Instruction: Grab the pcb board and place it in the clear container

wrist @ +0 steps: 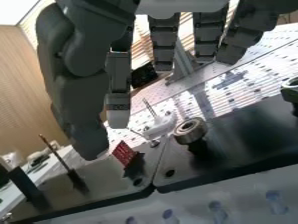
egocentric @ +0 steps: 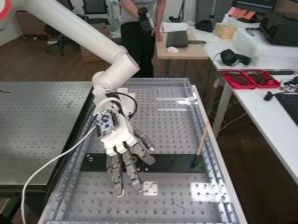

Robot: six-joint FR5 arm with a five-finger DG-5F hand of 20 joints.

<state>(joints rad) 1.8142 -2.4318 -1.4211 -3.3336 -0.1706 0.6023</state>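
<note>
1. Down at dark plate [egocentric: 178, 162] in high view: hand [egocentric: 120, 136], fingers straight, spread. Red trays [egocentric: 247, 85] on side table [egocentric: 264, 111] hold dark items.
2. Wrist view: red pcb board [wrist: 124, 153] stands on dark plate, near metal knob [wrist: 191, 130].

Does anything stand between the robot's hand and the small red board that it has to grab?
Nothing visible stands between the hand and the red board. The ring-topped metal piece and the slanting stick stand to either side of it.
</note>
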